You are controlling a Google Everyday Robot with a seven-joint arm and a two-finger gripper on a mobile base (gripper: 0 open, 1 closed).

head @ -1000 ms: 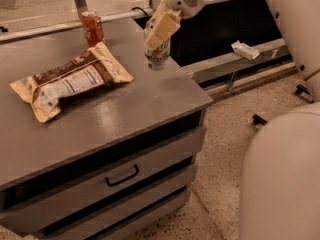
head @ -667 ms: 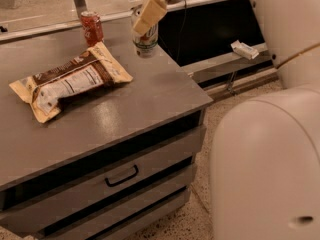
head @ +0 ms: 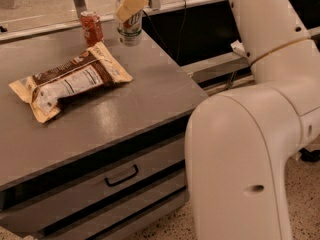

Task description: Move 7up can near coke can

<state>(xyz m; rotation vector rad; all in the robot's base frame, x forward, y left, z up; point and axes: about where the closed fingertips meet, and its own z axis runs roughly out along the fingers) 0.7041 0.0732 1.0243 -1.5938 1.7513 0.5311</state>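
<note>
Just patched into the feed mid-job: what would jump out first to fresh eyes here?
The robot's big white arm fills the right foreground. At the far edge of the table, the gripper is clamped on the 7up can, just right of the coke can. A brown-and-tan snack bag lies flat in front of both cans.

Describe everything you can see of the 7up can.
The 7up can is white-silver metal with green lettering, upright, at the far edge of the grey table, right of the coke can and apart from it. The gripper grips its upper part, hiding the top.
</note>
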